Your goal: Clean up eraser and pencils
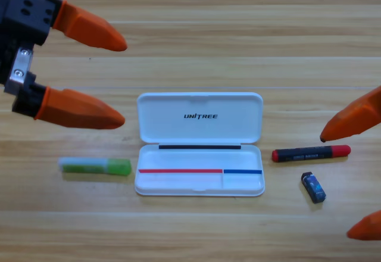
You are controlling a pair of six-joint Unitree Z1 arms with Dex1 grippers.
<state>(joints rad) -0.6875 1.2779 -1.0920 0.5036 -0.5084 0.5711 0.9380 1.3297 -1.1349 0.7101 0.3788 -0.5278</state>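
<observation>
The green translucent pencil [95,166] with a whitish left end lies flat on the table, left of the open white case [200,144]. On the case's right lies the black pencil [311,153] with red ends. Just below it, the small dark eraser [313,187] with a light blue mark rests on the wood. My left gripper [123,80] hangs open at the upper left, above the green pencil, holding nothing. Only the two orange jaw tips of my right gripper [336,184] show at the right edge, spread wide apart on either side of the eraser's height.
The case lies open with its lid [200,117] folded back toward the top; its shallow tray [200,175] holds none of the loose items. Bare wooden table surrounds everything.
</observation>
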